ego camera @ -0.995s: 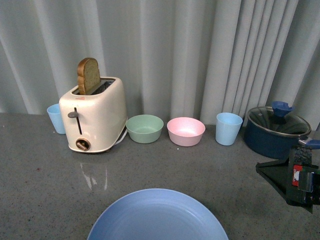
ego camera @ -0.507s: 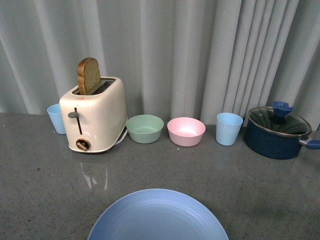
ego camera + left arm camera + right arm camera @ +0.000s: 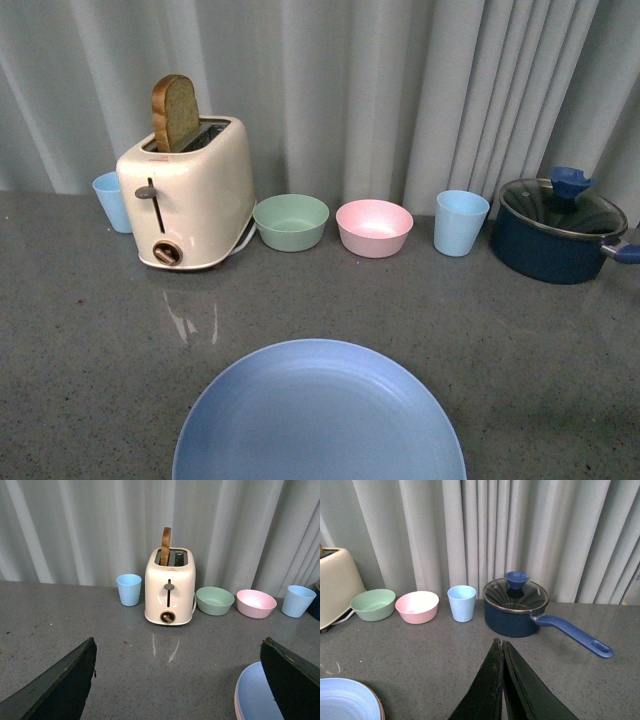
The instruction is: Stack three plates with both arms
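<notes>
A light blue plate [image 3: 318, 415] lies at the near edge of the grey counter, between my two arms. In the left wrist view a thin pink rim [image 3: 234, 706] shows under the blue plate [image 3: 255, 697], so it rests on a pink plate. My left gripper [image 3: 178, 642] is open and empty, low over the counter to the left of the stack, with one finger [image 3: 292, 682] above the plate's edge. My right gripper [image 3: 500, 642] is shut on nothing, to the right of the blue plate [image 3: 345, 700]. Neither arm shows in the front view.
Along the curtain stand a blue cup [image 3: 110, 200], a cream toaster [image 3: 188, 195] holding a bread slice, a green bowl [image 3: 291, 221], a pink bowl [image 3: 374, 227], a second blue cup [image 3: 460, 222] and a dark blue lidded saucepan [image 3: 560, 235] with its handle [image 3: 572, 632] pointing right.
My right gripper, at the right edge of the front view two seconds ago, has gone out of it. The front view has shifted, and more of the blue plate shows.
</notes>
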Tool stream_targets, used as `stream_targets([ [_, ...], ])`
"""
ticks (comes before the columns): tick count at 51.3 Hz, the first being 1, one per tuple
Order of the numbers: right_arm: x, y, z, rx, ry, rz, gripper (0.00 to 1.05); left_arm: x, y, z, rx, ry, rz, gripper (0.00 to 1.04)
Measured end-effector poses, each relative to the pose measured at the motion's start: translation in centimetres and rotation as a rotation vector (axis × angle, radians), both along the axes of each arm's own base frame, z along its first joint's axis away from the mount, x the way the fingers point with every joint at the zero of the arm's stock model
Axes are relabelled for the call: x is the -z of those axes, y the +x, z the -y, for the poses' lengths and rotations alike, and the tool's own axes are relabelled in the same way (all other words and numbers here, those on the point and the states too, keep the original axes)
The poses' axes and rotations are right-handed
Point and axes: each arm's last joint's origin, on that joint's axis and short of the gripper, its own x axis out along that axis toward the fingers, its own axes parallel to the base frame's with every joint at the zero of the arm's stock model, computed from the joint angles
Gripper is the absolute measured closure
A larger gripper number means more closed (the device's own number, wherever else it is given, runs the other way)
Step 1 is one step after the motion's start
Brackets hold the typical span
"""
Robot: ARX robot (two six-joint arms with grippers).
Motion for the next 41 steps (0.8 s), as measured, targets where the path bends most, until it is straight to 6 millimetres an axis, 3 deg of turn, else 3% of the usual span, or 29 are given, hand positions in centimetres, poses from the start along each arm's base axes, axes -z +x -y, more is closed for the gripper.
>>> stream_targets([
  [41,-0.6,-3.2,0.0,0.0,0.0,0.018,1.02,0.0,0.0,0.0,0.0,0.0,0.0,0.07],
])
